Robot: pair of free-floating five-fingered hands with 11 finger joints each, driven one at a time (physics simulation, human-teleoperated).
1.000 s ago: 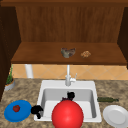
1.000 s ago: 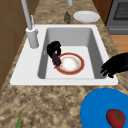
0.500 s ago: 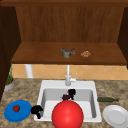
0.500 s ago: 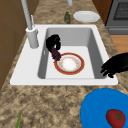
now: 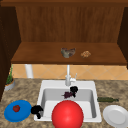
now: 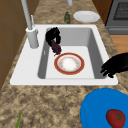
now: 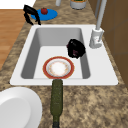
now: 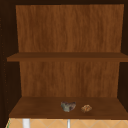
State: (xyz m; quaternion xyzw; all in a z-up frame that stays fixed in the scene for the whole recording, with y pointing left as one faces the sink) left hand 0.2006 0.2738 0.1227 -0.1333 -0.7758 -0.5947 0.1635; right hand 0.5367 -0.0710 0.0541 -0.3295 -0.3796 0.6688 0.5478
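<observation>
The right hand [image 6: 53,36] hangs in the sink [image 6: 97,53] near the faucet [image 6: 32,37], fingers curled round a small dark purple eggplant [image 6: 56,47]; the eggplant is lifted, its tip just above the rim of the red-rimmed plate [image 6: 69,63] on the sink floor, not yet set down; the left hand [image 5: 37,110] hovers idle at the sink's front left corner, fingers hanging loosely, holding nothing, beside a blue plate [image 5: 17,113] with a tomato [image 5: 16,108]; the speckled stone worktop [image 7: 100,100] also carries a white plate [image 5: 115,115] and a green bottle [image 7: 57,100]; a wooden shelf [image 8: 37,107] above holds two small objects.
</observation>
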